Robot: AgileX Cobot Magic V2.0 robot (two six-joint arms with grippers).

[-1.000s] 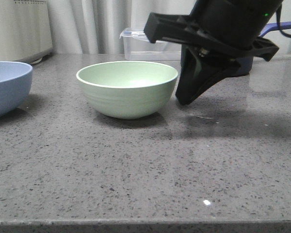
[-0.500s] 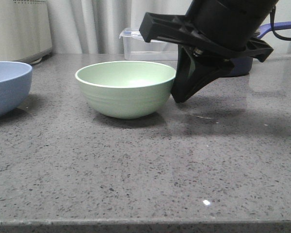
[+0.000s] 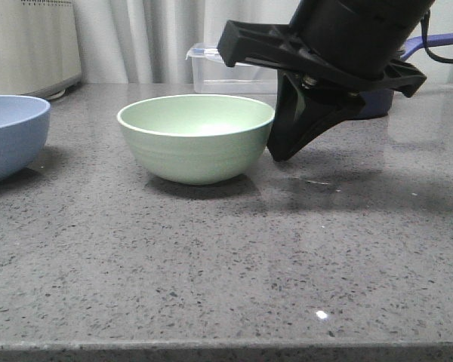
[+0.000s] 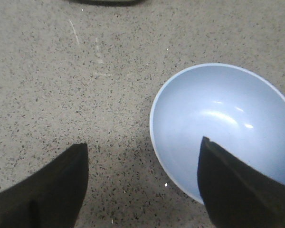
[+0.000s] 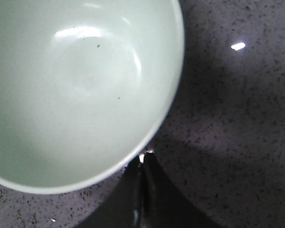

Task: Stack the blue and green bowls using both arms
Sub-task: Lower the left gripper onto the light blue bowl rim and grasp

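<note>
The green bowl (image 3: pixel 196 143) stands upright at the middle of the grey stone table (image 3: pixel 226 256). My right gripper (image 3: pixel 278 154) is shut and empty, its tips pointing down and touching the bowl's right outer side just below the rim. The right wrist view shows the closed tips (image 5: pixel 144 156) against the pale rim of the green bowl (image 5: pixel 76 85). The blue bowl (image 3: pixel 11 136) stands at the far left, cut off by the frame edge. My left gripper (image 4: pixel 143 142) is open above the blue bowl (image 4: pixel 228 123), one finger over its inside, the other over the table. The left gripper is out of the front view.
A clear lidded box (image 3: pixel 226 72) stands behind the green bowl. A dark navy saucepan (image 3: pixel 377 102) is partly hidden behind my right arm. A white appliance (image 3: pixel 30 45) stands at the back left. The table's front edge (image 3: pixel 226 348) is close to the camera.
My right gripper moved left against the green bowl's side, and the bowl shifted slightly left. Both have stayed still over the last half second.
</note>
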